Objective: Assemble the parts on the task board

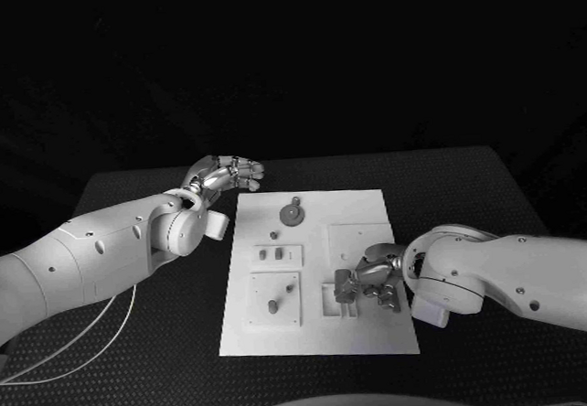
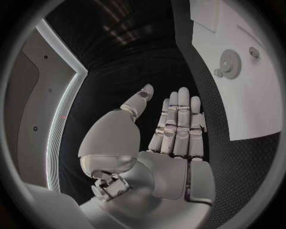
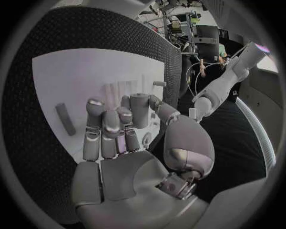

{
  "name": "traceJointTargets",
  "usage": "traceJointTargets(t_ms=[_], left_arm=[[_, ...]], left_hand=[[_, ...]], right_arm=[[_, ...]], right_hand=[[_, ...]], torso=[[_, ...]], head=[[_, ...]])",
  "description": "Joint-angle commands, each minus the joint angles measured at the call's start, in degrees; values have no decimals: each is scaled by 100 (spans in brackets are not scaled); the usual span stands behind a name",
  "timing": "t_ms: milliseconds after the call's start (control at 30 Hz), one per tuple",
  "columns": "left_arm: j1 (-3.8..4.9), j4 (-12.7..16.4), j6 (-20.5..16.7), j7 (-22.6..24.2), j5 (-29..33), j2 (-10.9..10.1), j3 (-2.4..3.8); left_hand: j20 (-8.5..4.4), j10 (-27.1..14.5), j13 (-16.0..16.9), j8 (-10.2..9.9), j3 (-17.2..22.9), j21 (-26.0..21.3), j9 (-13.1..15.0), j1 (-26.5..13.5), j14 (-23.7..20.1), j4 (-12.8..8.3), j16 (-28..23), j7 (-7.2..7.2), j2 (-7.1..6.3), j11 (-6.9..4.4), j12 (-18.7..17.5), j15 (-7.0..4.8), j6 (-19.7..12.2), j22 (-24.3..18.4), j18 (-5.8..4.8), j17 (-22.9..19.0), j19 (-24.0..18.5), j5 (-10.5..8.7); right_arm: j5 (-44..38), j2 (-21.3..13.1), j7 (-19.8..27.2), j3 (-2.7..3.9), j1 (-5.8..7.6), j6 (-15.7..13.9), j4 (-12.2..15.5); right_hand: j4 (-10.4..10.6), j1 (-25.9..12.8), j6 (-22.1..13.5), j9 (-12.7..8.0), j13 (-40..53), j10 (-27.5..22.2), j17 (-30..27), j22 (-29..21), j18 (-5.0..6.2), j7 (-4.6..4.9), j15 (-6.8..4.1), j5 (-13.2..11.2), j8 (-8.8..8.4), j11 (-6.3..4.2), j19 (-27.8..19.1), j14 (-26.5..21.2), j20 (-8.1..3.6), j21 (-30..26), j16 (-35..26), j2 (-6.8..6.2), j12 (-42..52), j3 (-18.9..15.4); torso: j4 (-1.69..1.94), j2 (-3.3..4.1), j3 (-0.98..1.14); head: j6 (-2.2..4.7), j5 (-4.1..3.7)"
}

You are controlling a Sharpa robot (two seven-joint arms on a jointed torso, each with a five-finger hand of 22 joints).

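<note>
Task board: the task board (image 1: 360,209) is a white upright rectangle in the middle of the head view, on the black table (image 1: 158,375).
Parts: a round gear-like part (image 1: 290,213) lies near the board's top; a small upright part (image 1: 272,306) sits in the lower-left square plate; a grey bar-shaped part (image 3: 66,119) lies flat on the board in the right wrist view.
Edges and room: bare board along the bottom edge and at upper right; dark table on all sides.
Right hand: the right hand (image 1: 372,277) is over the board's lower right, fingers curled inward; whether it holds anything I cannot tell.
Left hand: the left hand (image 1: 226,176) is off the board's upper-left corner, fingers extended and holding nothing.
Around: a white cable (image 1: 77,347) runs across the lower left.
</note>
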Motion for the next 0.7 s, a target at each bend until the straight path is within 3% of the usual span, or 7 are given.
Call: traceJointTargets(t_ms=[33, 333, 700], left_arm=[[5, 11, 82, 26, 26, 11, 3], [5, 9, 87, 32, 26, 13, 3], [5, 11, 89, 28, 26, 10, 2]], left_hand=[[47, -41, -9, -10, -37, -28, -10, -58, -10, 8, -40, -5, 19, 4, -20, 35, -43, 7, 36, 9, -3, -29], [50, -42, -10, -9, -46, -35, -11, -88, -10, 17, -54, -4, 21, 5, -19, 37, -43, 15, 34, 26, -2, -37], [50, -43, -12, -9, -52, -42, -12, -111, -8, 19, -64, -4, 23, 6, -19, 38, -44, 20, 34, 39, -1, -41]], right_arm=[[216, 72, -22, -63, -6, 204, -62], [146, 207, -2, -203, -10, 265, -180], [21, 296, 30, -230, -24, 271, -242]], right_hand=[[-30, -66, 39, -2, 8, 18, 5, 112, 90, 15, -15, -7, 5, 10, -16, 14, 7, 22, 4, -5, -10, 2], [-44, -105, 29, -4, 10, 8, -8, 111, 90, 19, -11, -6, -4, 14, -34, -7, 8, 33, -14, 15, -18, -3], [-59, -131, 27, -4, 13, 4, -6, 110, 90, 21, -9, -6, -7, 15, -43, -12, 9, 42, -19, 27, -20, -13]], torso=[[6, 10, 8], [3, 7, 10], [1, 8, 6]], head=[[-6, 5], [-31, 30], [-45, 51]])
